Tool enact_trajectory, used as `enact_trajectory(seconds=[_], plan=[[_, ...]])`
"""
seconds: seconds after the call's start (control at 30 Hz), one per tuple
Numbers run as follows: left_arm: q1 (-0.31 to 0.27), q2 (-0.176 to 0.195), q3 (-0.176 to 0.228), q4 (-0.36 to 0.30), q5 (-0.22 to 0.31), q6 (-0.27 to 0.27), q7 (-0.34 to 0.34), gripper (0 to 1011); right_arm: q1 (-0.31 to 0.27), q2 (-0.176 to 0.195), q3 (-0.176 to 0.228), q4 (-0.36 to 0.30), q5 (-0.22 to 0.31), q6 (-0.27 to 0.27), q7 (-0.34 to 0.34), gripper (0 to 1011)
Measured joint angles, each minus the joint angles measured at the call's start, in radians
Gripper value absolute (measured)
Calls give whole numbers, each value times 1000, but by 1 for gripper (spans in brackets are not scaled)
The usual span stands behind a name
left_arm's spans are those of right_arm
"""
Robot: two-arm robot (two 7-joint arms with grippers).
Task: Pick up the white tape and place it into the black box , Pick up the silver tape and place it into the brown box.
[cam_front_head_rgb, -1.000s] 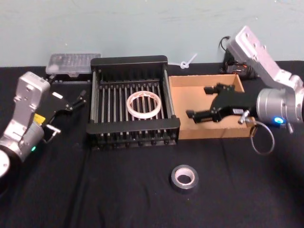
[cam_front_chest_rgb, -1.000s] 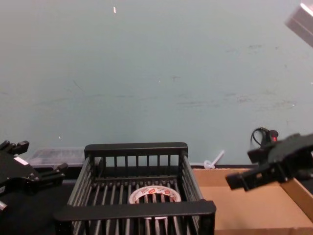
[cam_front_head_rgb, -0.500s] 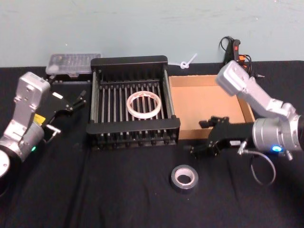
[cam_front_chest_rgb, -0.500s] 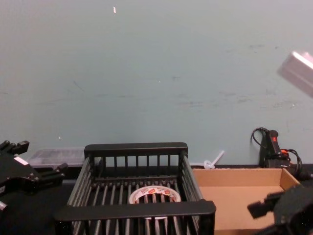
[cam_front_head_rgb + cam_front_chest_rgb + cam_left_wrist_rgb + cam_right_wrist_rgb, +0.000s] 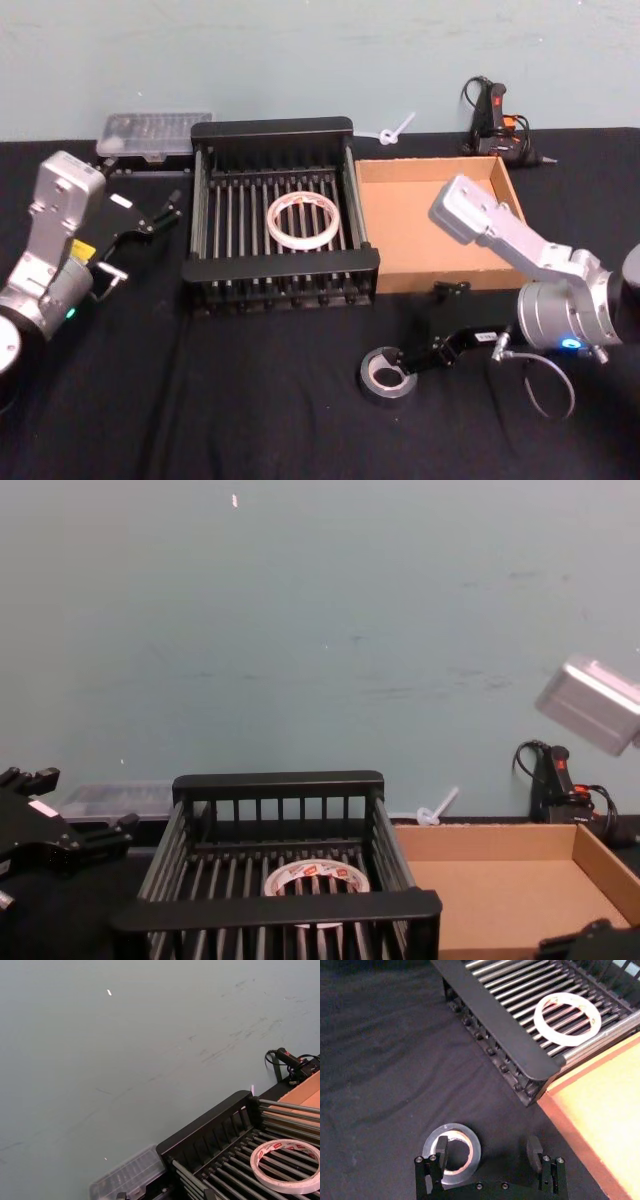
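Your left hand (image 5: 150, 222) hangs to the left of the black box (image 5: 281, 272), its fingers spread and holding nothing. In that slatted black box the white tape (image 5: 303, 221) lies flat on the bars, hole facing up; it is a thin, wide ring with red print on its inner core. From the chest camera the box's near rim cuts off the ring's front edge.

On the black counter (image 5: 250, 400), in front of the gap between the two boxes, the silver tape (image 5: 385, 376) also lies flat with its hole upward. It is a chunky grey roll, smaller across than the white ring.

Your right hand (image 5: 487, 1152) is low at that roll with the fingers wide apart and gripping nothing: one fingertip stands over the core hole, the other outside the roll. Whether either touches the tape is hard to make out.

Behind it sits the shallow brown box (image 5: 432, 272), just beside the black box.
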State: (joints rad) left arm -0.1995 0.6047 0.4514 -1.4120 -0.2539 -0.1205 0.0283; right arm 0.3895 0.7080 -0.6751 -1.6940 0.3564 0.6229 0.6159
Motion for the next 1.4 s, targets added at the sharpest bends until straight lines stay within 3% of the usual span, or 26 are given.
enact_trajectory(seconds=[0.67,1.4], plan=[[0,0,0,0,0,0,0,1001,14,-13,-45,31,-48,7,31,1002],[0,0,0,0,0,0,0,1001,27,-42,-60,73,-68,12,38,1002]])
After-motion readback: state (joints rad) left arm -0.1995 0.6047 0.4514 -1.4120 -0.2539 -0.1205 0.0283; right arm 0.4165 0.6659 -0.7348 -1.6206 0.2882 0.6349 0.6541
